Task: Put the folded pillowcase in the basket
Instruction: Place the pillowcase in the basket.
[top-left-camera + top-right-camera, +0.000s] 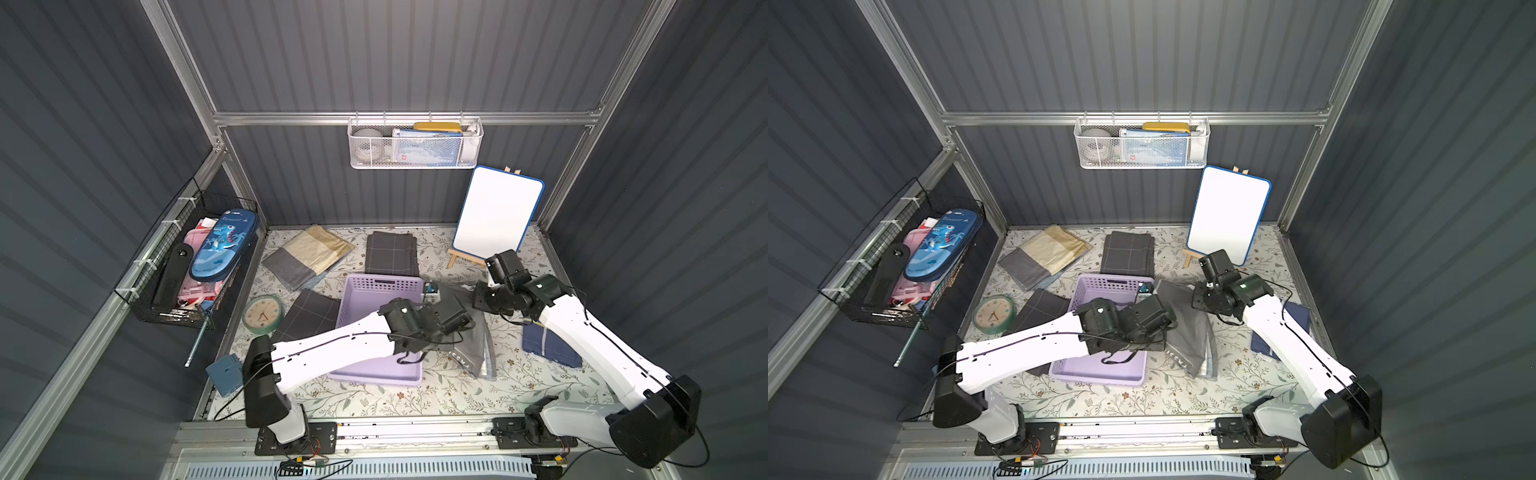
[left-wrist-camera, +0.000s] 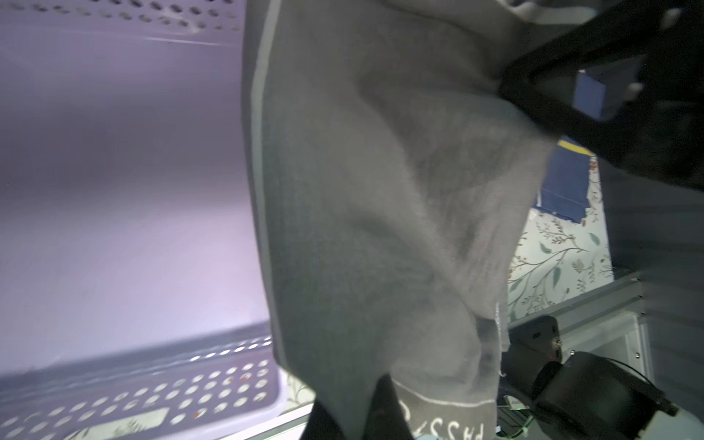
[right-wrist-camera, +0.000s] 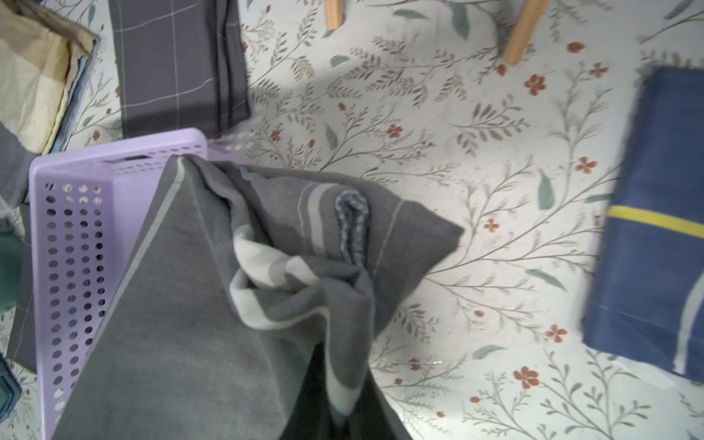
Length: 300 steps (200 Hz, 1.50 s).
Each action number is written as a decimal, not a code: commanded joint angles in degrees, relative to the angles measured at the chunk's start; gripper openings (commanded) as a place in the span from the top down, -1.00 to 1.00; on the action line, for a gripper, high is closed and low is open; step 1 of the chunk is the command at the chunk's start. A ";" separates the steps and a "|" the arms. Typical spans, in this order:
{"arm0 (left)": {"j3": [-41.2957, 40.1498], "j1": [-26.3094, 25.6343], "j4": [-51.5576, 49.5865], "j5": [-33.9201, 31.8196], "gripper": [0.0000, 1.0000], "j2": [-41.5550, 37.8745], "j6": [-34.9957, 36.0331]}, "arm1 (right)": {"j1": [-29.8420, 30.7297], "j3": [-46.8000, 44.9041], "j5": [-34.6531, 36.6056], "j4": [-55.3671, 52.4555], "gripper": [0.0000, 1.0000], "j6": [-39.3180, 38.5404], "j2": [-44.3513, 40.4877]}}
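Note:
The grey folded pillowcase (image 1: 478, 345) (image 1: 1187, 336) hangs stretched between both grippers, just right of the lavender basket (image 1: 374, 376) (image 1: 1100, 372). Its near end carries white lettering. My left gripper (image 1: 455, 322) (image 1: 1156, 320) reaches across the basket and is shut on that lettered end (image 2: 354, 419). My right gripper (image 1: 482, 297) (image 1: 1200, 299) is shut on the far, bunched end (image 3: 343, 415). In the right wrist view the pillowcase (image 3: 190, 324) overlaps the basket's perforated wall (image 3: 68, 266). In the left wrist view the pillowcase (image 2: 362, 209) hangs beside the basket's bare floor (image 2: 114, 190).
Behind the basket lie a dark grid-lined cloth (image 1: 390, 253) and a beige-and-grey cloth (image 1: 307, 255). A second grid cloth (image 1: 309, 316) and a clock (image 1: 262, 313) lie to its left. A navy cloth (image 1: 548, 349) lies right. A whiteboard on an easel (image 1: 496, 216) stands back right.

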 commanded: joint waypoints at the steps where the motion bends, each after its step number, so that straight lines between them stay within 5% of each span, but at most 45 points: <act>1: -7.52 4.90 -2.91 -0.01 1.00 -7.29 -1.31 | 7.32 5.02 1.67 0.17 1.00 3.73 4.15; 45: -12.91 13.14 -3.04 1.61 1.00 -16.73 2.23 | 13.64 13.97 1.56 2.90 1.00 4.34 16.54; 126: -18.62 24.36 -4.24 0.45 1.00 -14.19 8.37 | 15.03 23.10 -0.32 4.63 1.00 2.97 29.82; 171: -22.63 30.75 1.71 6.80 1.00 -11.34 14.25 | 14.95 23.07 -0.71 6.68 1.00 3.29 33.89; 242: -27.57 33.52 6.22 12.32 1.00 -5.14 17.76 | 14.46 21.12 -1.91 10.07 1.00 3.40 40.25; 300: -28.70 33.52 4.71 15.11 1.00 -10.90 16.58 | 13.87 26.22 0.44 6.22 1.00 0.41 45.06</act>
